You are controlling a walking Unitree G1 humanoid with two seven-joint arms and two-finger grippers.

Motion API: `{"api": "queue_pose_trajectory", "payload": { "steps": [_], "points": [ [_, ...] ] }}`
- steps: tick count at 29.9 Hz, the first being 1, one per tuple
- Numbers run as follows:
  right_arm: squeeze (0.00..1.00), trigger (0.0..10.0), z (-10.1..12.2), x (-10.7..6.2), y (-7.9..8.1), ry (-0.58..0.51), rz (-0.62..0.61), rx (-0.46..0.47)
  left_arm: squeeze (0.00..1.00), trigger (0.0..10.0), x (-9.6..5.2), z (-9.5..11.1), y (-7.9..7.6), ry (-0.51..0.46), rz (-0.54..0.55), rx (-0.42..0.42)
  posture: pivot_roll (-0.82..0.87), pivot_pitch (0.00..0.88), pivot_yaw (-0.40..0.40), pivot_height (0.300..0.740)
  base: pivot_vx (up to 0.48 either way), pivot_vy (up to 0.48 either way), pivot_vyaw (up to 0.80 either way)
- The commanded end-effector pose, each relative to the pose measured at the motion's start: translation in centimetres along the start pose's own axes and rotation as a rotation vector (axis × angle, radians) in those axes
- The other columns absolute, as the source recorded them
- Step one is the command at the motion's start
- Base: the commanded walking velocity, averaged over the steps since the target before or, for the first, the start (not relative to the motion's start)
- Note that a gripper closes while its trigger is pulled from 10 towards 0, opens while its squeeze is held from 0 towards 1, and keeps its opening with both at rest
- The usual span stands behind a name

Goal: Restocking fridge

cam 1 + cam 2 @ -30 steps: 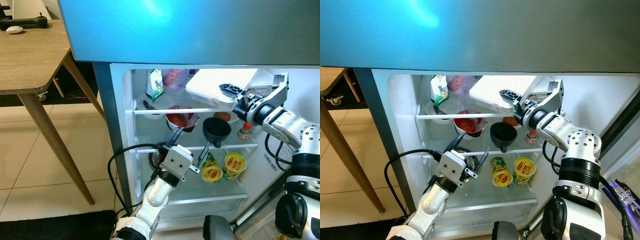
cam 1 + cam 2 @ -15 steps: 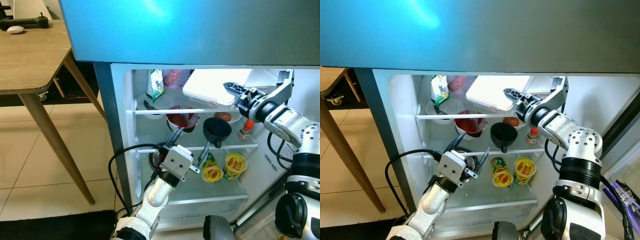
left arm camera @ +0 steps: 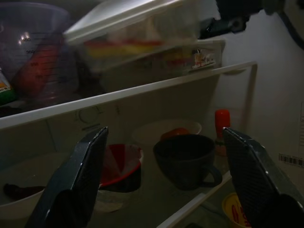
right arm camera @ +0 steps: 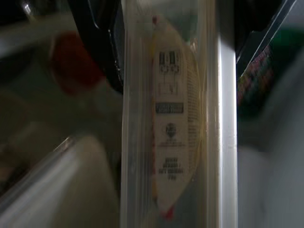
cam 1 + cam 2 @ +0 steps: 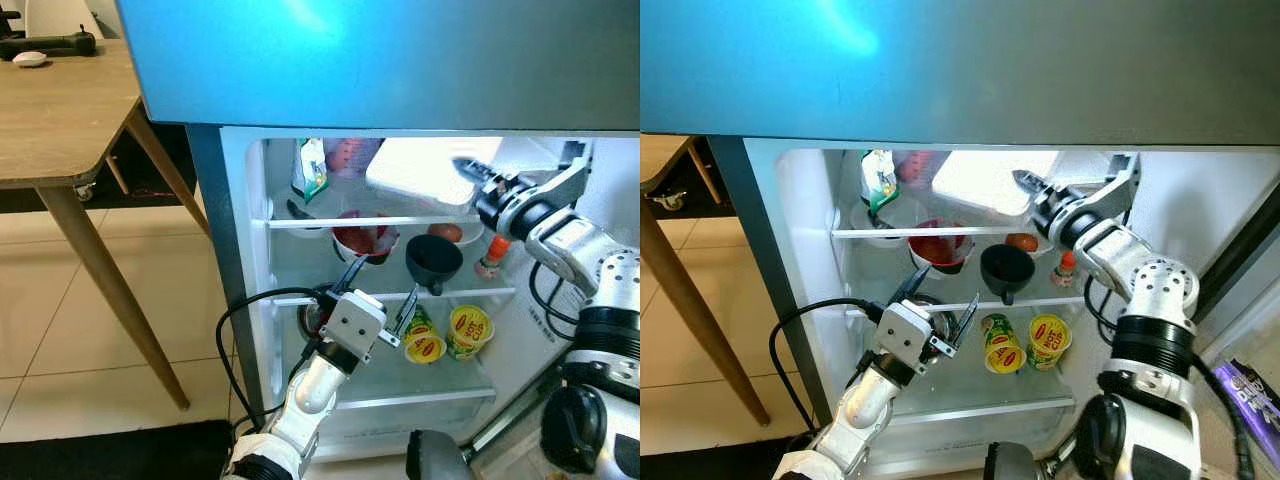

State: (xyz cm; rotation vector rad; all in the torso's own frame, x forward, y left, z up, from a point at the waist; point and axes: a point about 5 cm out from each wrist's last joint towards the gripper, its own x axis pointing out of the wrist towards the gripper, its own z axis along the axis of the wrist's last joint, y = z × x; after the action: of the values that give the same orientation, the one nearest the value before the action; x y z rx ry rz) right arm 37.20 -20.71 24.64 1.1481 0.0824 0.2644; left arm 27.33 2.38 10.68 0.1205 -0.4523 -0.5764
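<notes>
You've lifted the clear plastic lidded food container (image 5: 990,183) at a tilt over the white fridge's top shelf (image 5: 890,233), above the black mug (image 5: 1006,268). Your right gripper (image 5: 1032,188) apparently still clenches its edge; the left gripper (image 3: 161,161) hangs released below.

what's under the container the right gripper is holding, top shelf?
The container is tilted above the top shelf. On the shelf below sit a black cup, a red-lined bowl and a red-capped bottle. Its underside is hidden.
</notes>
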Motion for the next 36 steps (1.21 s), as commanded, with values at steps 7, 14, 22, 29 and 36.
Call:
{"api": "queue_pose_trajectory", "payload": {
  "steps": [7, 14, 22, 29, 36],
  "points": [
    [0.00, 0.0, 4.8, -0.7, 1.0, -0.390, 0.018, 0.181, 0.00, 10.0, 0.1, -0.2, -1.1, 0.022, 0.002, -0.045, -0.13, 0.000, -0.074, 0.550, 0.000, 0.000, 0.00],
    [0.00, 0.2, 5.1, -0.5, 0.3, -0.469, -0.055, 0.201, 0.00, 10.0, 0.1, -0.3, -1.2, 0.023, 0.002, -0.046, -0.13, 0.000, -0.077, 0.550, 0.000, 0.000, 0.00],
    [0.00, 10.0, 3.5, 0.4, 0.0, -0.418, -0.154, 0.066, 0.00, 10.0, 0.1, -0.3, -1.3, 0.025, -0.001, -0.047, -0.13, 0.000, -0.080, 0.550, 0.000, 0.000, 0.00],
    [1.00, 10.0, 2.9, 0.8, 0.0, -0.405, -0.195, 0.009, 0.00, 10.0, 0.0, -0.3, -1.5, 0.027, -0.006, -0.050, -0.13, 0.000, -0.082, 0.550, 0.000, 0.000, 0.00],
    [0.81, 10.0, 2.5, 1.2, 0.6, -0.370, -0.189, -0.058, 0.00, 10.0, 0.0, -0.4, -1.6, 0.026, -0.007, -0.052, -0.13, 0.000, -0.085, 0.550, 0.000, 0.000, 0.00]
  ]
}}
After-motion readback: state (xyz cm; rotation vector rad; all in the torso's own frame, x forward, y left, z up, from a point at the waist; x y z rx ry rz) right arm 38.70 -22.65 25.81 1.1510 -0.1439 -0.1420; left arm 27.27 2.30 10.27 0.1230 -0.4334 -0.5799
